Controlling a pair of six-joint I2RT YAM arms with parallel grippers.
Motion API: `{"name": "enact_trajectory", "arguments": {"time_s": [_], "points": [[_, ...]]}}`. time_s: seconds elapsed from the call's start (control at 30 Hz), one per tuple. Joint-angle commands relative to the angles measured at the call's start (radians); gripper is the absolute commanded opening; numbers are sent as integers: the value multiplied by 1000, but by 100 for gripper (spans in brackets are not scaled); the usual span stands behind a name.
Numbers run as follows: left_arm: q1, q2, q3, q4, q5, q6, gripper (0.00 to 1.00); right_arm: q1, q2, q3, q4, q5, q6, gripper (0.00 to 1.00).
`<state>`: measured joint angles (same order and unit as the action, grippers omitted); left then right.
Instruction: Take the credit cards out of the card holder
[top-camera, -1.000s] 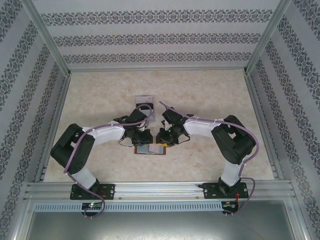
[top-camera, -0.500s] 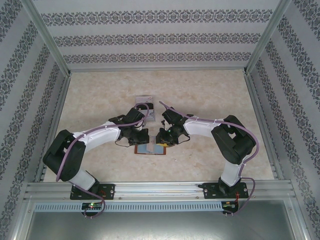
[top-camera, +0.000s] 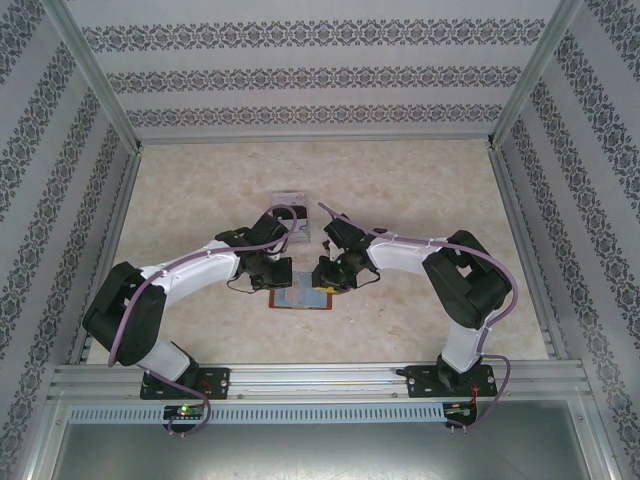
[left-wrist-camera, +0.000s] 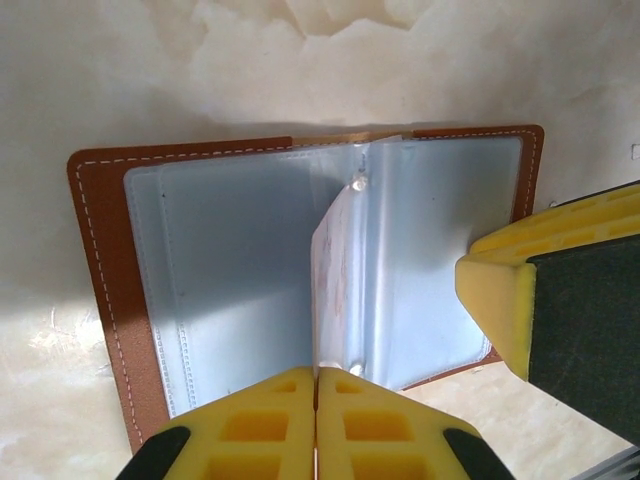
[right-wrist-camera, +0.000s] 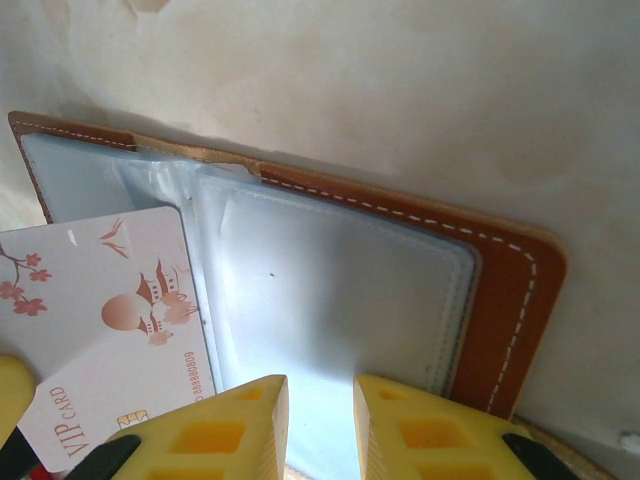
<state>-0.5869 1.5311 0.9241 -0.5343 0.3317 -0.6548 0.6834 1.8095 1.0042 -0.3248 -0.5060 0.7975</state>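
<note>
High rear overhead view, two close wrist views sharing card holder (left-wrist-camera: 100, 300)

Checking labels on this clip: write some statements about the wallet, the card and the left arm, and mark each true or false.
1. The wallet lies open on the table. True.
2. The left end effector is shut on a card. True.
3. The card reads "GIFT CARD". False: it reads "VIP CARD".
4. The wallet's cover is black. False: it is brown.
</note>
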Motion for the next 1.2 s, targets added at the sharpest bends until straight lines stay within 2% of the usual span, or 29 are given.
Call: {"name": "enact_trajectory", "arguments": {"time_s": [0.0, 0.13, 0.2, 0.4, 0.8, 0.93, 1.07, 1.17], "points": [[-1, 4, 10, -3, 20, 2, 11, 1, 14, 9, -32, 15, -17, 25], [-7, 25, 1, 82, 125, -32, 17, 1, 16, 10, -31, 14, -16, 25], [-17, 31, 2, 97, 137, -44, 18, 2, 14, 8, -31, 14, -14, 25], [-30, 45, 12, 83, 132, -42, 16, 1, 6, 6, -32, 17, -13, 25], [-33, 0, 48, -21, 45, 13, 4, -2, -36, 23, -71, 29, -26, 25], [-31, -22, 78, -71, 31, 59, 0, -21, -73, 28, -99, 34, -41, 25], [-27, -31, 122, -143, 4, 136, 0, -41, -115, 31, -125, 38, -62, 25], [-20, -40, 147, -181, 24, 251, 0, -63, -144, 27, -151, 50, -82, 25]]}}
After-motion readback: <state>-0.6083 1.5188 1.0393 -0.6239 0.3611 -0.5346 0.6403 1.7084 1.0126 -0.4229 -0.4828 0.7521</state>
